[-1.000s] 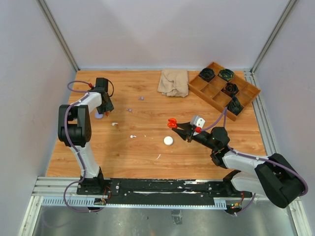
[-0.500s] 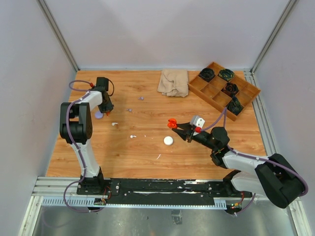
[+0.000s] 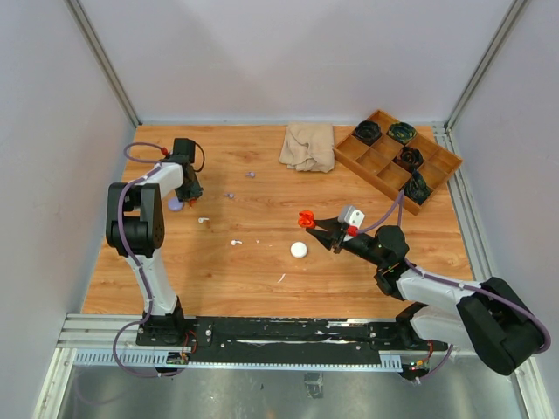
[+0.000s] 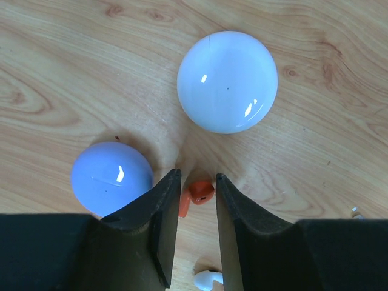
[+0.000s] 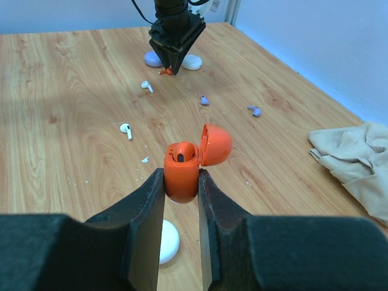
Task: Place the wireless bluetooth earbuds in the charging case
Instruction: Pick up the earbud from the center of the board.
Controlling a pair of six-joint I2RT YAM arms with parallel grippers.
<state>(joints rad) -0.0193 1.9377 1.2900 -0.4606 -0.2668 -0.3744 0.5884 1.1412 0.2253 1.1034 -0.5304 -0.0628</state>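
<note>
Between the fingers of my left gripper (image 4: 197, 176) sits a small orange earbud (image 4: 197, 193), its stem against the left finger, just above the wooden table. The gripper is still part open around it, close to a white round case (image 4: 227, 82) and a pale purple round case (image 4: 111, 177). My right gripper (image 5: 181, 173) is shut on the orange charging case (image 5: 182, 176), held upright above the table with its lid (image 5: 215, 144) flipped open and one orange earbud (image 5: 182, 151) seated inside. In the top view the left gripper (image 3: 186, 194) is far left and the right gripper (image 3: 316, 225) mid-table.
White earbuds (image 5: 126, 130) (image 5: 146, 86) and pale purple earbuds (image 5: 204, 99) (image 5: 254, 110) lie scattered on the wood. Another white round case (image 3: 299, 250) lies below the right gripper. A beige cloth (image 3: 307, 146) and a wooden compartment tray (image 3: 377, 163) are at the back right.
The left gripper's fingers have narrowed around the orange earbud, and the left arm has shifted slightly. The right arm and its case have not moved.
</note>
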